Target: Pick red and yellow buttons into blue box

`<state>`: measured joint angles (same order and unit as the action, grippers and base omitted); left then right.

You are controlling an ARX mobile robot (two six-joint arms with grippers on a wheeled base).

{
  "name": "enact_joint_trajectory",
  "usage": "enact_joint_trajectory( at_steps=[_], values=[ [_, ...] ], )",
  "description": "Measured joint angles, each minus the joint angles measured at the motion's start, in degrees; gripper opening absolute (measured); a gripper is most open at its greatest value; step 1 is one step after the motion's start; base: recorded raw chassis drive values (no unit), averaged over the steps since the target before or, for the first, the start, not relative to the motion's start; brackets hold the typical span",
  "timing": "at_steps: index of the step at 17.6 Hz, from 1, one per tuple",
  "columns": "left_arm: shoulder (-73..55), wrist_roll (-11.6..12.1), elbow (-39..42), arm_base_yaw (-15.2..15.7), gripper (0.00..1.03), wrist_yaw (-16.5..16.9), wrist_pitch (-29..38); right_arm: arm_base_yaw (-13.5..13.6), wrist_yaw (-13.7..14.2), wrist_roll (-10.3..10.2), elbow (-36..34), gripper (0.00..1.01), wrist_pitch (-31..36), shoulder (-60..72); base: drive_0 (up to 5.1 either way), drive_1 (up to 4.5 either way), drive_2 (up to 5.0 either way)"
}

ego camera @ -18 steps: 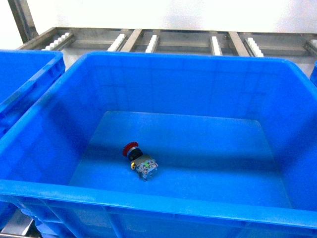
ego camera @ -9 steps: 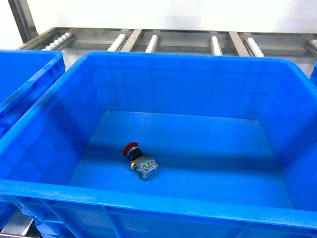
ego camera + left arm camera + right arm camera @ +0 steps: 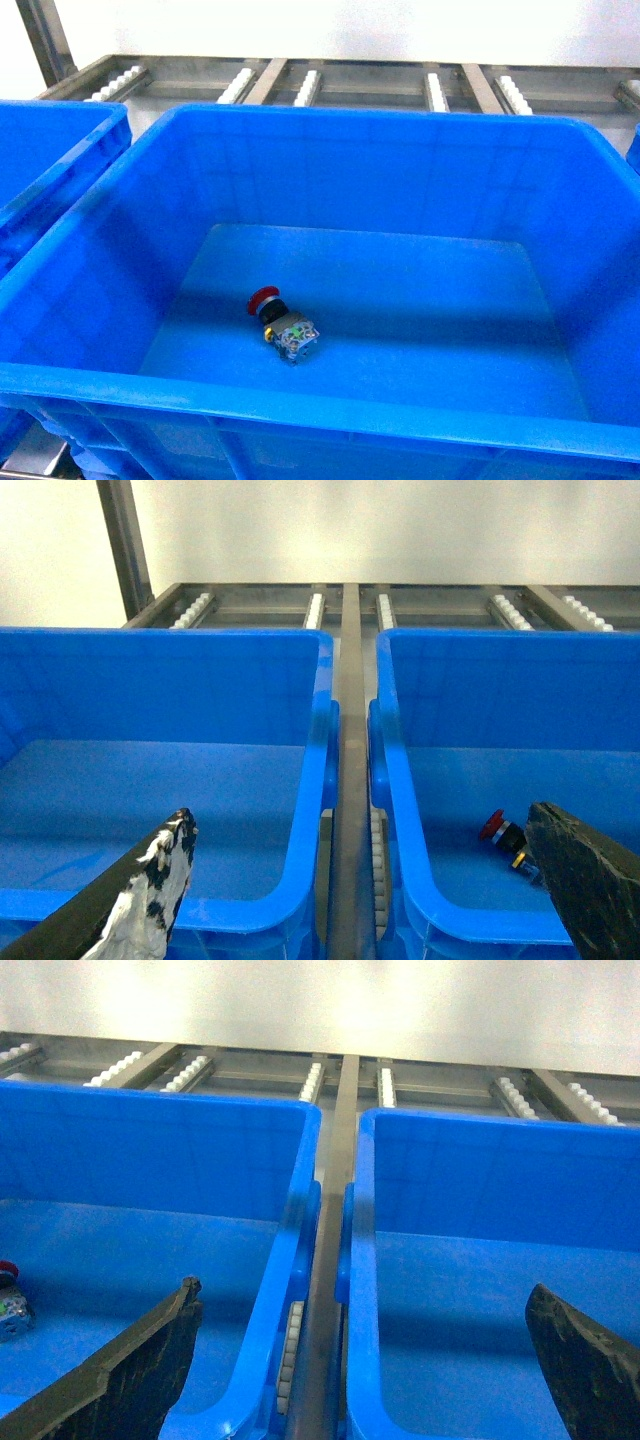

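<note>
Blue box: the big deep bin (image 3: pixel 330 130) fills pretty much the whole head view, tall sloping walls and a thick rolled rim all round.

Red button: the red-capped push-button (image 3: pixel 281 323) lies on its side on the box floor, left of centre and toward the near wall. Red cap points up-left, the metal block end points down-right (there's a tiny green dot on the block).

Same button, other angles: the left wrist camera catches it (image 3: pixel 503 833) at the bottom of the right-hand bin, partly cut off by the right finger. The right wrist camera only gets a sliver of it (image 3: pixel 10 1305) at the far left edge.

Yellow button: can't spot it in any of the three views.

Left gripper: fingers spread wide (image 3: pixel 360 900), nothing between them. The left finger (image 3: pixel 150 890) has worn, patchy white marks, the right finger (image 3: pixel 585 880) is plain dark. It hangs over the gap between two bins.

Right gripper: also spread wide (image 3: pixel 355 1370) and holding nothing, both dark fingers at the bottom corners of its view, again over a gap between two bins.

Neighbouring bins: another blue bin (image 3: pixel 50 160) sits just to the left of the box, and one more (image 3: pixel 500 1220) to its right.

Rack: metal roller rails (image 3: pixel 310 85) with white rollers run behind the bins, against a pale wall.
</note>
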<state>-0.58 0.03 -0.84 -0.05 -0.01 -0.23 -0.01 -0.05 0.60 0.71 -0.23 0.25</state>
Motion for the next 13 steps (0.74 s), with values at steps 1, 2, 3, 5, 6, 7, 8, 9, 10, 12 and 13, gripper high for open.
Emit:
enact_joint_trajectory(
  at_steps=[1,2,3,5,6,7,8,9,10,12,13],
  values=[
    [0.0,0.0,0.0,0.0,0.98,0.0,0.0,0.0,0.0,0.0,0.0,0.98,0.0,0.0,0.0,0.0,0.0],
    [0.0,0.0,0.0,0.0,0.98,0.0,0.0,0.0,0.0,0.0,0.0,0.98,0.0,0.0,0.0,0.0,0.0],
    [0.0,0.0,0.0,0.0,0.98,0.0,0.0,0.0,0.0,0.0,0.0,0.98,0.0,0.0,0.0,0.0,0.0],
    [0.0,0.0,0.0,0.0,0.98,0.0,0.0,0.0,0.0,0.0,0.0,0.98,0.0,0.0,0.0,0.0,0.0],
    [0.0,0.0,0.0,0.0,0.98,0.0,0.0,0.0,0.0,0.0,0.0,0.98,0.0,0.0,0.0,0.0,0.0],
    [0.0,0.0,0.0,0.0,0.98,0.0,0.0,0.0,0.0,0.0,0.0,0.98,0.0,0.0,0.0,0.0,0.0],
    [0.0,0.0,0.0,0.0,0.98,0.0,0.0,0.0,0.0,0.0,0.0,0.98,0.0,0.0,0.0,0.0,0.0],
    [0.0,0.0,0.0,0.0,0.98,0.0,0.0,0.0,0.0,0.0,0.0,0.98,0.0,0.0,0.0,0.0,0.0],
    [0.0,0.0,0.0,0.0,0.98,0.0,0.0,0.0,0.02,0.0,0.0,0.98,0.0,0.0,0.0,0.0,0.0],
    [0.0,0.0,0.0,0.0,0.98,0.0,0.0,0.0,0.0,0.0,0.0,0.98,0.0,0.0,0.0,0.0,0.0],
    [0.0,0.0,0.0,0.0,0.98,0.0,0.0,0.0,0.0,-0.02,0.0,0.98,0.0,0.0,0.0,0.0,0.0]
  ],
)
